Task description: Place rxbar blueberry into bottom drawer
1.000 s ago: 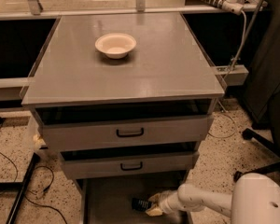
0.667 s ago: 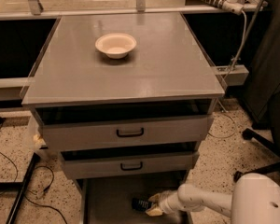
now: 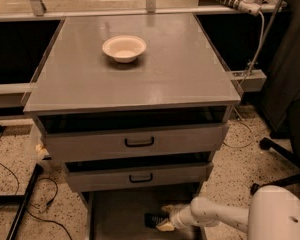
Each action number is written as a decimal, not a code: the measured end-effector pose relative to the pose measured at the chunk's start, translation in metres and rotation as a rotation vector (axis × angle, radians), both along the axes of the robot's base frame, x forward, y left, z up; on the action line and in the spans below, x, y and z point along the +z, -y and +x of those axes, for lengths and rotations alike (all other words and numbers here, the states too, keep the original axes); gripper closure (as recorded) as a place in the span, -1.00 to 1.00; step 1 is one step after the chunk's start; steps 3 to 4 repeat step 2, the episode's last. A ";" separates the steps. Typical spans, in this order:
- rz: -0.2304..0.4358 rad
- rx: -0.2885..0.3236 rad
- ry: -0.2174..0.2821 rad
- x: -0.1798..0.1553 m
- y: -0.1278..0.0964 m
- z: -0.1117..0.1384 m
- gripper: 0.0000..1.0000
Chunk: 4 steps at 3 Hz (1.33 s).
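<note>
Rxbar blueberry [image 3: 152, 220] shows dimly at the gripper [image 3: 165, 219] inside the bottom drawer [image 3: 117, 213].

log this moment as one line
hand: low in open bottom drawer | rxbar blueberry: at hand tip, over drawer floor | bowl: on cabinet top

The surface [image 3: 180, 79] is smooth grey with a soft sheen, catching pale reflections; the bowl [image 3: 124, 48] on it looks matt cream. The bottom drawer [image 3: 117, 216] has a dull grey floor. The gripper [image 3: 166, 219], low inside it just beside the dark-wrapped rxbar blueberry [image 3: 152, 219], ends a smooth, glossy white arm shell [image 3: 212, 214]. The floor [image 3: 227, 181] is speckled, polished stone.
</note>
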<state>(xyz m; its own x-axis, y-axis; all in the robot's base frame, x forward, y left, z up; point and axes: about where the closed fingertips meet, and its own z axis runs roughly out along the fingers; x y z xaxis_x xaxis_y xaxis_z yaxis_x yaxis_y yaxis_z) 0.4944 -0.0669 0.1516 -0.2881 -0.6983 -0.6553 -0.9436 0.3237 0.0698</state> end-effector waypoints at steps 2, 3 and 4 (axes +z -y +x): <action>0.000 0.000 0.000 0.000 0.000 0.000 -1.00; 0.000 0.000 0.000 0.000 0.000 0.000 -1.00; 0.000 0.000 0.000 0.000 0.000 0.000 -1.00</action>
